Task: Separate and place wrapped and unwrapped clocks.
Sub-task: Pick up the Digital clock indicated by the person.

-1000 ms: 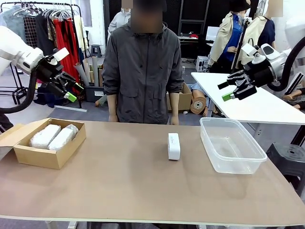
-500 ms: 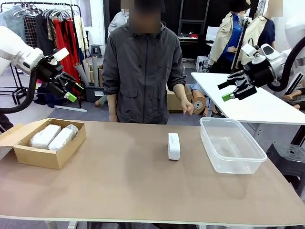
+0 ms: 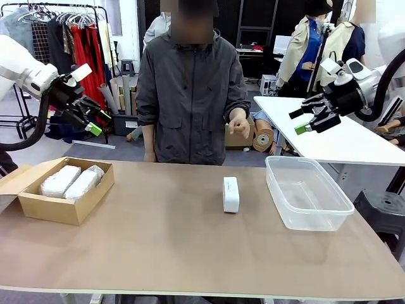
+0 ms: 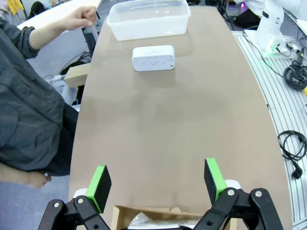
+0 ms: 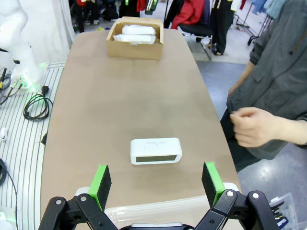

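A bare white clock (image 3: 231,194) stands on edge near the middle of the table, also seen as the white clock (image 4: 153,57) and the clock (image 5: 156,151). Two bubble-wrapped clocks (image 3: 71,181) lie side by side in a cardboard box (image 3: 60,207) at the left; the wrapped clocks (image 5: 138,33) show far off in the right wrist view. My left gripper (image 3: 95,120) hangs open high above the box. My right gripper (image 3: 302,121) hangs open above the clear plastic tub (image 3: 308,204). Both hold nothing.
A person in a grey jacket stands at the far edge, one hand (image 3: 238,127) raised in a loose fist at about waist height. The clear tub (image 4: 147,28) has nothing in it. A white table (image 3: 329,136) stands behind at the right.
The person's hand has risen from beside the hip to about waist height. Both arms and the clocks have stayed put.
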Robot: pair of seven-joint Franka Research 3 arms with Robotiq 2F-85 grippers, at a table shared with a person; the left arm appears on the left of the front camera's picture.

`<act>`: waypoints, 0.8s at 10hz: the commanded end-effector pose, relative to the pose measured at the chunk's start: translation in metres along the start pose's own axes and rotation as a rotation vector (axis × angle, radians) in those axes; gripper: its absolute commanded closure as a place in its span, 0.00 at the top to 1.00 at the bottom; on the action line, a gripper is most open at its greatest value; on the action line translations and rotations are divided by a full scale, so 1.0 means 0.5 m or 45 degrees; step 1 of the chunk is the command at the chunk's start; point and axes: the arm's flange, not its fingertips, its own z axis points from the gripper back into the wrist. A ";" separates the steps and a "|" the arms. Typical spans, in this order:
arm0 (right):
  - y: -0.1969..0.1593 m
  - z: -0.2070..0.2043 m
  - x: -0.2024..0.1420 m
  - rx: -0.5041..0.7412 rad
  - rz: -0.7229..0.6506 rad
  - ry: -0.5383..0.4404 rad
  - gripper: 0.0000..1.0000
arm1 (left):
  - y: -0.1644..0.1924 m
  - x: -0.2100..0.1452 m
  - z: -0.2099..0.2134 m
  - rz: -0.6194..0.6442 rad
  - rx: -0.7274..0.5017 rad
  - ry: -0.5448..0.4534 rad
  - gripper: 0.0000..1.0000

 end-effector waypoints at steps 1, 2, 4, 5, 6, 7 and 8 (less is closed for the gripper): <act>0.003 0.001 0.004 0.000 0.005 -0.003 1.00 | -0.002 0.001 0.001 -0.003 -0.010 0.002 1.00; 0.003 0.001 0.004 0.000 0.005 -0.003 1.00 | -0.002 0.001 0.001 -0.003 -0.010 0.002 1.00; 0.003 0.001 0.004 0.000 0.005 -0.003 1.00 | -0.002 0.001 0.001 -0.003 -0.010 0.002 1.00; 0.003 0.001 0.004 0.000 0.005 -0.003 1.00 | -0.002 0.001 0.001 -0.003 -0.010 0.002 1.00; 0.003 0.001 0.004 0.000 0.005 -0.003 1.00 | -0.002 0.001 0.001 -0.003 -0.010 0.002 1.00; 0.003 0.001 0.004 0.000 0.005 -0.003 1.00 | -0.002 0.001 0.001 -0.003 -0.010 0.002 1.00; 0.003 0.001 0.004 0.000 0.005 -0.003 1.00 | -0.002 0.001 0.001 -0.003 -0.010 0.002 1.00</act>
